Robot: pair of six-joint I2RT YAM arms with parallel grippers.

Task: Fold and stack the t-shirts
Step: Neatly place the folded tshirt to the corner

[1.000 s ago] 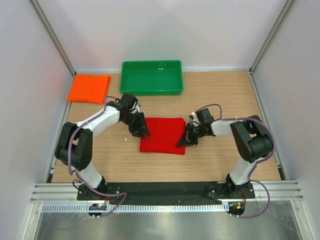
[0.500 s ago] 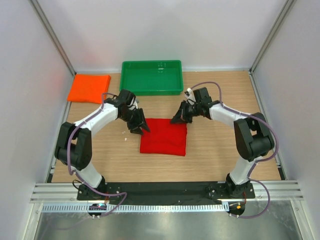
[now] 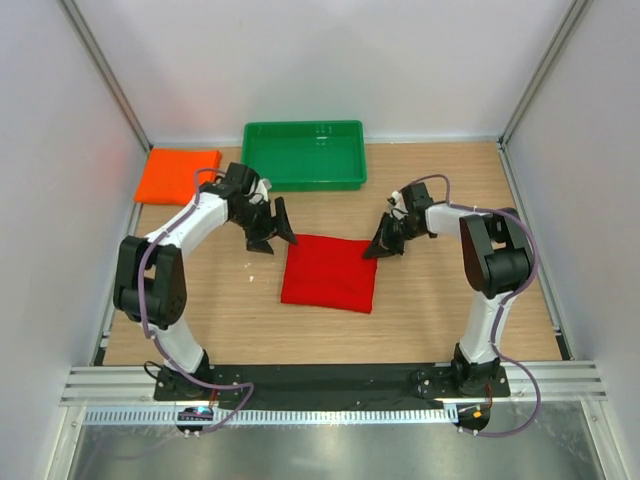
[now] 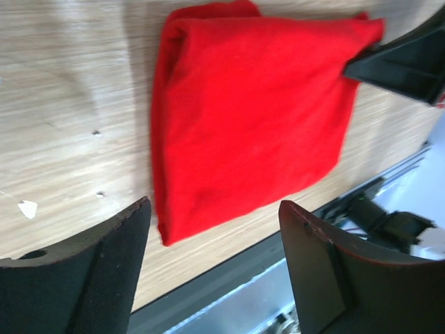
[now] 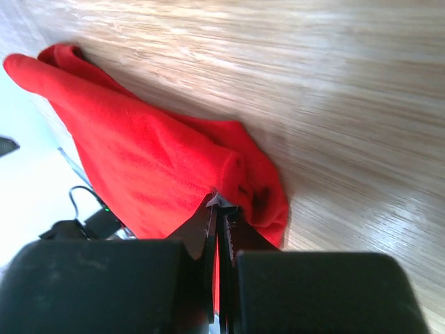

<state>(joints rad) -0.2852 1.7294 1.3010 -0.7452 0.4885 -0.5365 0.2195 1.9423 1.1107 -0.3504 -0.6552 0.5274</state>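
Note:
The red t-shirt [image 3: 328, 275] lies folded into a rough square mid-table, also seen in the left wrist view [image 4: 250, 104] and the right wrist view [image 5: 139, 160]. My left gripper [image 3: 272, 232] hovers just off its far left corner, open with nothing between its fingers [image 4: 212, 257]. My right gripper [image 3: 385, 242] is at the far right corner, shut on a bunched bit of the red cloth [image 5: 219, 202]. The orange t-shirt [image 3: 178, 176] lies folded at the far left of the table, away from both grippers.
A green tray [image 3: 303, 184] stands at the back centre, just beyond the red shirt. Grey walls and metal frame posts close in the table on three sides. A small white scrap [image 4: 28, 207] lies on the wood left of the red shirt.
My left gripper has opened and pulled back from the red shirt's left edge toward the far left. My right gripper swung from the shirt's near right side to its far right corner.

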